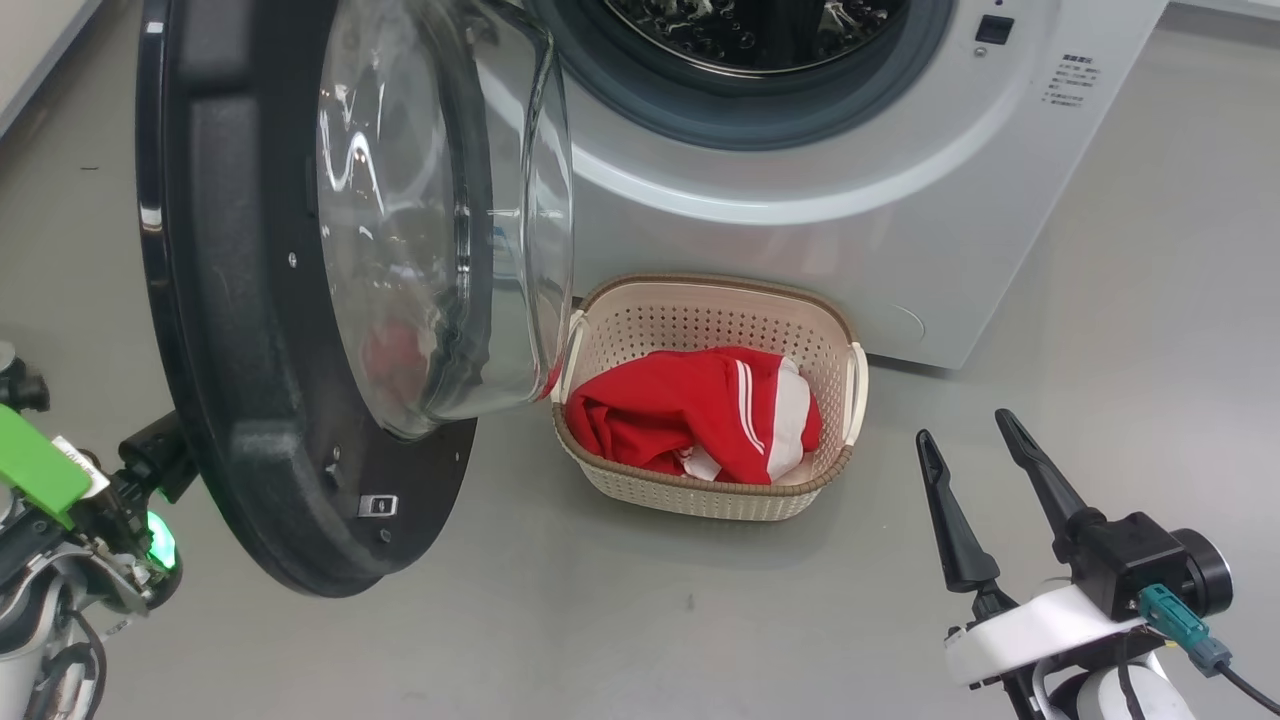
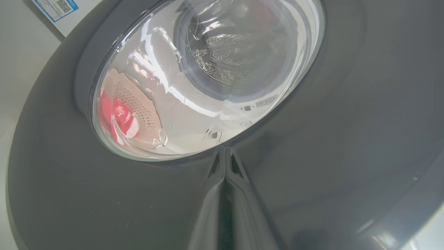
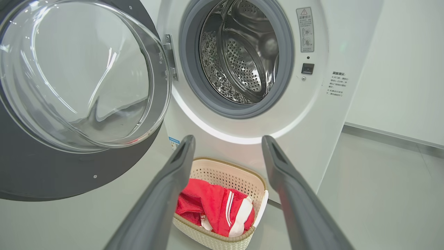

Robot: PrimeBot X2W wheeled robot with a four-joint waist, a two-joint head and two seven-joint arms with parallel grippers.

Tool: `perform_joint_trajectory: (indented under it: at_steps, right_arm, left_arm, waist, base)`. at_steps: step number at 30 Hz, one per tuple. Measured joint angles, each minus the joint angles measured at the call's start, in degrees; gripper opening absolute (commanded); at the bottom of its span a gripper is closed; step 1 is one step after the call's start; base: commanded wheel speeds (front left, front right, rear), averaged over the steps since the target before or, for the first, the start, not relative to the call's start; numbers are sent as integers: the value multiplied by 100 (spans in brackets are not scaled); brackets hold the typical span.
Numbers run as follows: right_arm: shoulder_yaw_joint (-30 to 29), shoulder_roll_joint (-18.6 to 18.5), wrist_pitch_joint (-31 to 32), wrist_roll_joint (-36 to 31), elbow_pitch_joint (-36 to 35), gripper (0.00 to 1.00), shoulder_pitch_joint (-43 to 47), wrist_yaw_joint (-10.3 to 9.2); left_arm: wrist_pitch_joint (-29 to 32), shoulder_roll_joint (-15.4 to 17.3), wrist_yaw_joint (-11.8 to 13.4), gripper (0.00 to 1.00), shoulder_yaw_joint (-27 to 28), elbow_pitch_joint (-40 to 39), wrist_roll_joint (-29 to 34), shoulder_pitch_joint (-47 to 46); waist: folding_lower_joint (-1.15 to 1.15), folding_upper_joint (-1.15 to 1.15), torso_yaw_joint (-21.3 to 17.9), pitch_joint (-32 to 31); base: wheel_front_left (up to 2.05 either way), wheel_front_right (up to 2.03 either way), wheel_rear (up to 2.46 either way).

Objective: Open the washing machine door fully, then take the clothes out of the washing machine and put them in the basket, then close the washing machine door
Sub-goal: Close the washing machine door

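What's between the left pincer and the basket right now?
The washing machine door: in the left wrist view the left pincer faces its outer side, the basket showing through it.

Floor point(image 1: 640, 630) under my cameras: grey, smooth, slight sheen, few dark specks. Washer point(image 1: 800, 250) stands on it at far side of head view, white front toward me. Basket point(image 1: 700, 320) sits on floor just before washer's lower front, upright, long side toward me; touching washer or not, I can't tell. Right wrist view: floor runs past washer's side to skirting point(image 3: 392, 137) below wall point(image 3: 399, 62).
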Motion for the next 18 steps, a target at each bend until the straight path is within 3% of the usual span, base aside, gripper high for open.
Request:
perform_joint_trajectory:
  at_steps: [18]
  right_arm:
    - [54,151,-114,49,112,100,-176,4]
  left_arm:
    - [49,-47,3,0,-81,-314,1,96]
  waist:
    - [0,0,-895,151]
  base:
    - [0,0,0]
